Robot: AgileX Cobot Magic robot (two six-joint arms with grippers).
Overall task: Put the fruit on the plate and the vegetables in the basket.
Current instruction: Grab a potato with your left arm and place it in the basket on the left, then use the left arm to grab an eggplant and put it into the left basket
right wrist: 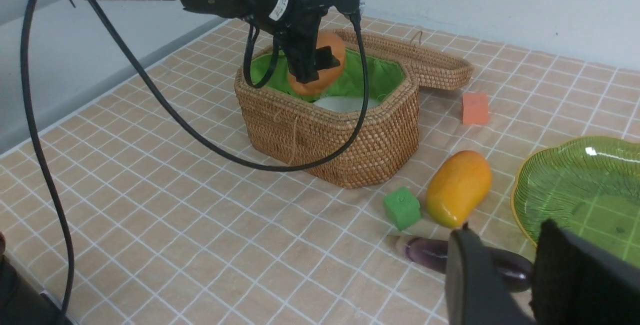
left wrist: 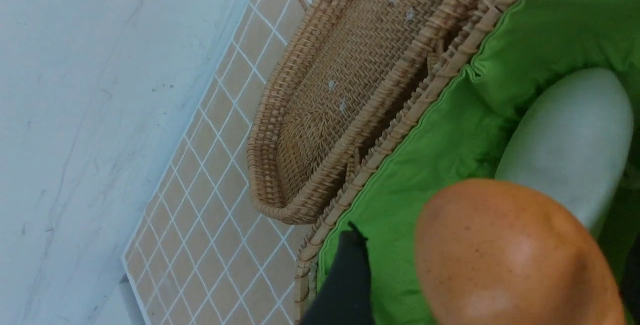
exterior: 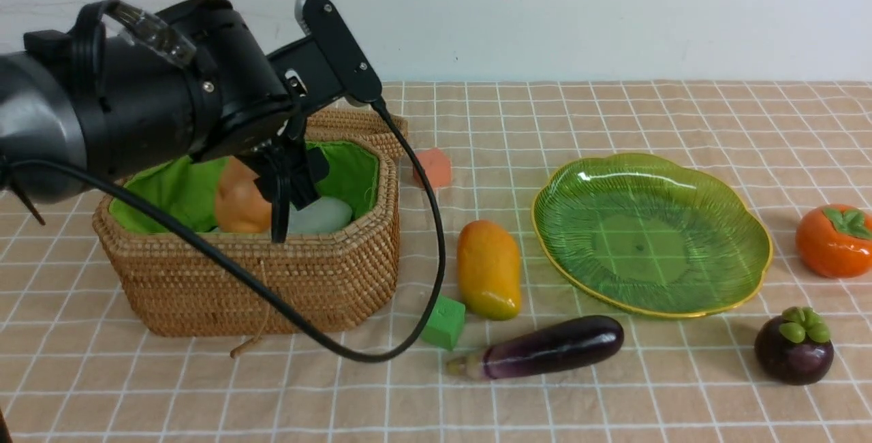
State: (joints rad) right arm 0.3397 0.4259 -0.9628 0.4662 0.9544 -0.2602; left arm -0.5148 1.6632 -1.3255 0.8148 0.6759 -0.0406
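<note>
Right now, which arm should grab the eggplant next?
Left. The right arm's empty jaws are high up, well away from the eggplant; the left arm is over the basket, jaws either side of the potato.

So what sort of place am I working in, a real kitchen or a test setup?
Most likely a staged test bench, not a kitchen: a beige checked cloth, a bare white wall behind it, and toy-looking produce such as the glossy yellow-orange mango beside a small green cube.

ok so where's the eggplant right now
In the front view the eggplant lies on the cloth right of the basket, just nearer the camera than the mango and plate.
</note>
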